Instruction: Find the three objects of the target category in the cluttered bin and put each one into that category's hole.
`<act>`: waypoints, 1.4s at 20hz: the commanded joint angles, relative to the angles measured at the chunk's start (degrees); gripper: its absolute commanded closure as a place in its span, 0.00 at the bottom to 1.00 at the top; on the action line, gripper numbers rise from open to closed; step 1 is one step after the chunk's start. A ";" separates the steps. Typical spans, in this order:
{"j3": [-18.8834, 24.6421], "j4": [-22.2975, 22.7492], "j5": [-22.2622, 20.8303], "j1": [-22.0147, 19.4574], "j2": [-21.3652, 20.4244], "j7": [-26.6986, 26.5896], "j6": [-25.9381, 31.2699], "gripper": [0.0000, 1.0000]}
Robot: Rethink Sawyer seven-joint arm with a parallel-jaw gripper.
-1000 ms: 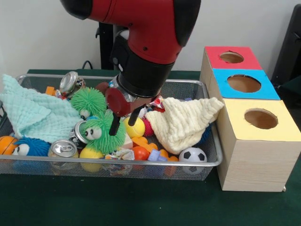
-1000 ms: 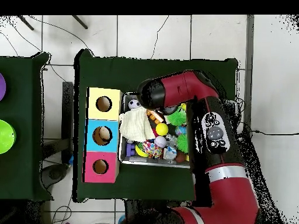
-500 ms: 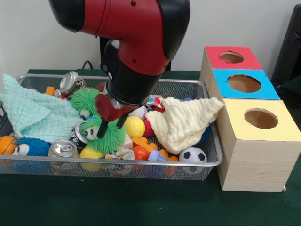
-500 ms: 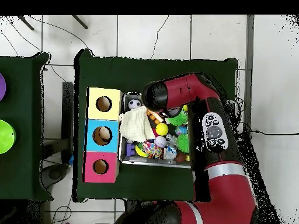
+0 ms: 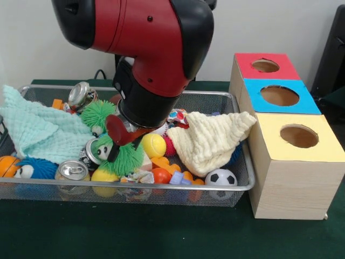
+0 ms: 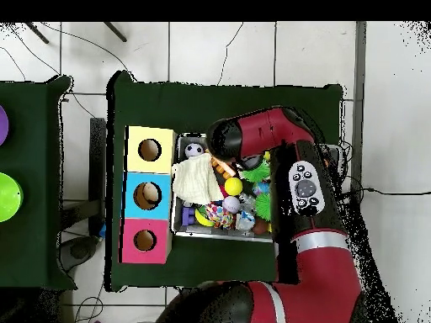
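Note:
My gripper (image 5: 124, 148) hangs open in the wire bin (image 5: 243, 186), its black fingers (image 5: 115, 133) down against a green fuzzy toy (image 5: 127, 157) beside a tipped can (image 5: 92, 151). Nothing is held between them. A yellow ball (image 5: 153, 144) lies just right of the fingers. The wooden box has a red hole (image 5: 265, 66), a blue hole (image 5: 279, 95) and a yellow hole (image 5: 299, 136). From above, the arm (image 6: 257, 139) covers the gripper; the yellow ball (image 6: 233, 186) and the bin (image 6: 220, 235) show beside the box (image 6: 150, 172).
A teal cloth (image 5: 38, 129) fills the bin's left end and a cream cloth (image 5: 207, 140) drapes its right end. Also inside are a second green fuzzy toy (image 5: 99, 115), a blue one (image 5: 35, 168), two cans (image 5: 81, 94) (image 5: 73, 170), a soccer ball (image 5: 221, 178) and small orange pieces (image 5: 160, 174).
The arm has swung to the picture's left in the front view, carrying the gripper from beside the yellow ball onto the green fuzzy toy. Nothing was picked up.

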 commanded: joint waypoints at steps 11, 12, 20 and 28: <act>-3.34 -1.71 -2.47 3.27 4.09 -6.36 10.42 0.00; -3.47 -1.54 -2.47 3.46 3.99 -6.28 10.61 0.00; -4.27 -1.62 -2.36 4.69 3.72 -6.21 11.86 1.00; -1.80 3.27 3.36 2.78 -1.29 -4.78 7.66 1.00</act>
